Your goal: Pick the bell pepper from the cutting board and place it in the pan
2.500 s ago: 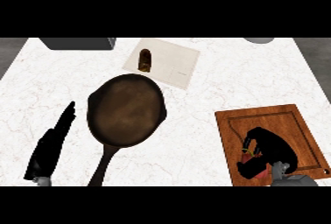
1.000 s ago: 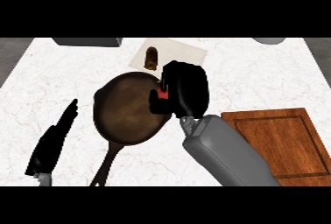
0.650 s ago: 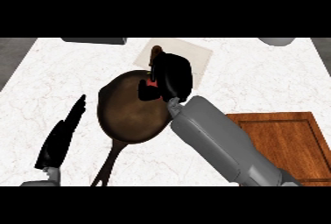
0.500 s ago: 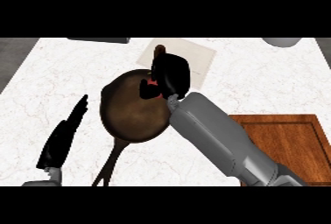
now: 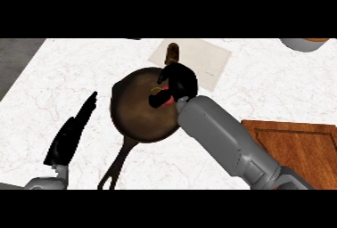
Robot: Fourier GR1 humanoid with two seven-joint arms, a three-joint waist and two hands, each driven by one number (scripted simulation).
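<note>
My right hand (image 5: 176, 83) hangs over the far right part of the dark pan (image 5: 139, 111), its fingers curled round the red bell pepper (image 5: 168, 100). Only a sliver of red with a bit of green stem shows under the palm. The grey right forearm runs from the lower right across the pan's rim. The wooden cutting board (image 5: 296, 147) lies at the right with nothing on it. Left of the pan, my left hand (image 5: 71, 132) rests with straight fingers pointing away from me.
The pan's handle (image 5: 115, 167) points toward me. Behind the pan lies a pale mat (image 5: 201, 60) with a small brown object (image 5: 172, 52) on it. A round container (image 5: 304, 43) shows at the far right edge. The counter's left edge runs at far left.
The right hand lifted the pepper off the cutting board and carried it left over the pan. In the last half second it has hardly moved. The left hand stayed put.
</note>
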